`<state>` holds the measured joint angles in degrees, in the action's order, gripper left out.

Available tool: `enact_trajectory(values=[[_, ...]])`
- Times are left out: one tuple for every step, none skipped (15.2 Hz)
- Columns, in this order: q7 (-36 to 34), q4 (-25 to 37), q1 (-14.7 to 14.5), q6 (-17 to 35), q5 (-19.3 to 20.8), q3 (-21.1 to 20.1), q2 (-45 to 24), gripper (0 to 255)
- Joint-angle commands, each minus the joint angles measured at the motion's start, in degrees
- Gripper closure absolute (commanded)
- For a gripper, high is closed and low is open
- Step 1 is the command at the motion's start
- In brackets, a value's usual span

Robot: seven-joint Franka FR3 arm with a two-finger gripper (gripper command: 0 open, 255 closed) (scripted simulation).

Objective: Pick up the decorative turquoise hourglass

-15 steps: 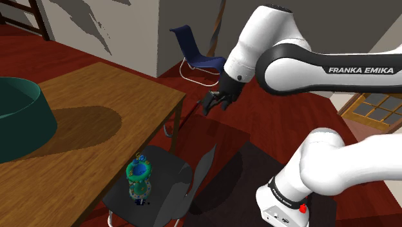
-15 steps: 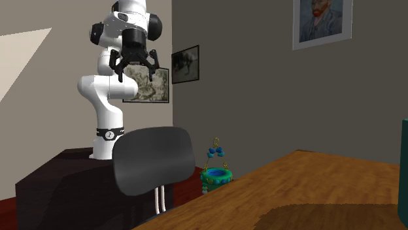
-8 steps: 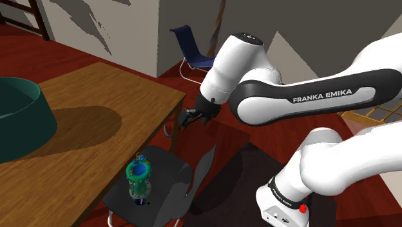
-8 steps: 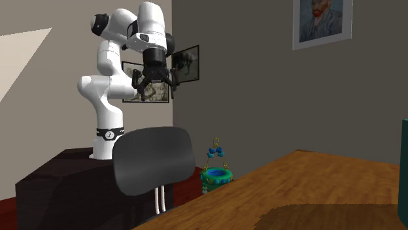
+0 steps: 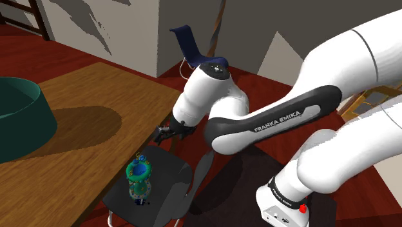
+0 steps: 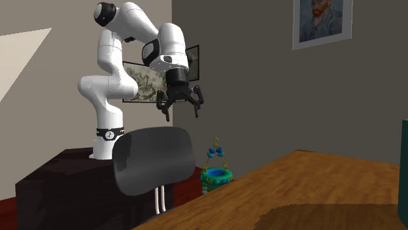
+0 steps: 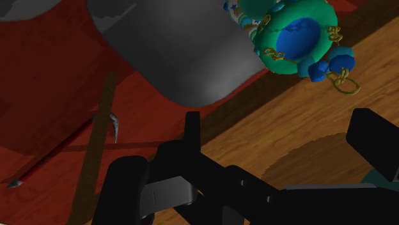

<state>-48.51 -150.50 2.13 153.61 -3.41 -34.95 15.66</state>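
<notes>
2 opposed exterior views, common chair (image 5: 169,175)

One hourglass (image 5: 139,180); two chairs: grey chair (image 5: 169,173), blue chair (image 5: 192,46); one green tub (image 5: 19,119); one surface (image 5: 129,97); three framed pictures (image 6: 318,23).

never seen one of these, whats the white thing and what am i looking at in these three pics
The white jointed machine is a robot arm ending in a black two-finger gripper. One picture looks down from beside its stand, one faces it across a brown wooden table, and one comes from a camera on the hand. A turquoise-and-blue hourglass with gold trim stands on the seat of a dark grey chair. A dark green tub sits on the table. The gripper is open, in the air, holding nothing.
</notes>
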Motion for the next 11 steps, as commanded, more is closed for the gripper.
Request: enact_trajectory(values=[[-7.35, 2.21, 4.18, 3.82, 6.58, -4.75, -5.52, 0], [-12.10, 3.50, 6.81, 5.20, 11.48, -7.39, -8.35, 0], [-17.92, 5.01, 9.26, 6.18, 17.85, -9.67, -11.47, 0], [-24.66, 6.83, 11.24, 6.60, 25.53, -11.35, -14.93, 0], [-31.72, 8.96, 11.92, 6.39, 33.69, -11.82, -18.61, 0], [-38.15, 11.26, 11.24, 5.74, 41.08, -11.14, -22.21, 0], [-43.35, 13.57, 8.87, 5.05, 46.89, -9.00, -25.40, 0], [-47.57, 15.86, 6.17, 4.41, 51.43, -6.67, -28.24, 0], [-50.28, 17.56, 4.14, 3.98, 54.25, -4.98, -30.22, 0], [-51.46, 17.74, 3.32, 4.25, 55.69, -3.99, -30.95, 0], [-52.68, 17.94, 2.63, 4.49, 57.18, -3.15, -31.70, 0]])
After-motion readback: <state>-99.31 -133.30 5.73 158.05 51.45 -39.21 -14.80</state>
